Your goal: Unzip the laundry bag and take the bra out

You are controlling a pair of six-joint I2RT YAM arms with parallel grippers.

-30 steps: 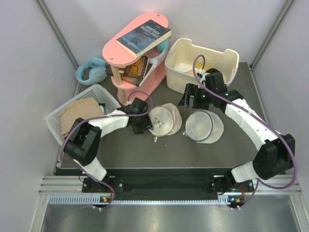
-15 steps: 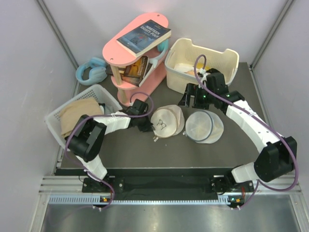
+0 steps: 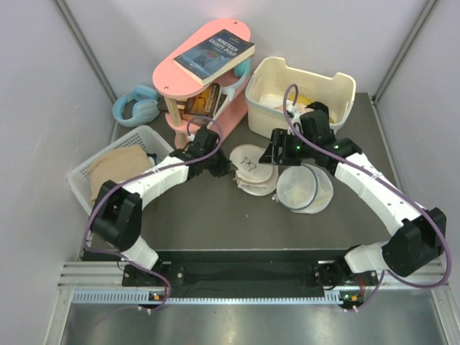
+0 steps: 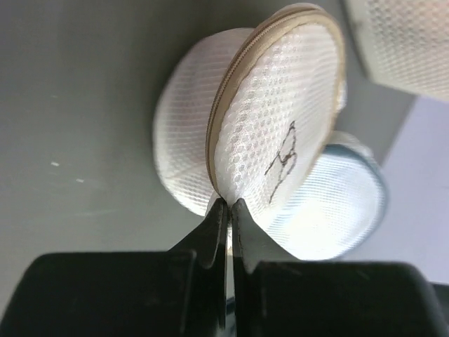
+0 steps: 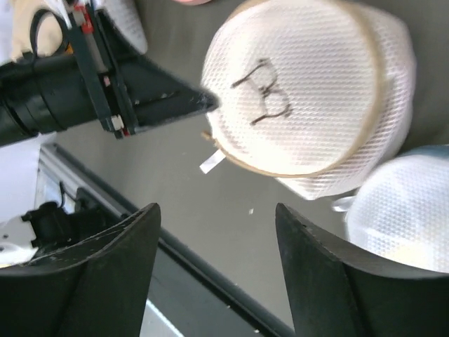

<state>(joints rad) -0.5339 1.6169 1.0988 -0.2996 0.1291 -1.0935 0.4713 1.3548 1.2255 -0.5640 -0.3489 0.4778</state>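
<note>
- Left gripper is closed, pinching the near-left rim of the laundry bag.
- The laundry bag sits mid-table, tilted up on edge, its drawing facing up, touching a white bag on its right.
- Right gripper hangs just above the laundry bag, jaws apart, holding nothing.

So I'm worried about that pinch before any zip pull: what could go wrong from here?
1. The left gripper is shut on just a thin bit of the laundry bag at its rim, holding it tilted; a tug may well pull the mesh free.
2. The right gripper hovers open over it, with the other white mesh bag close beside; it could snag that one instead.
</note>
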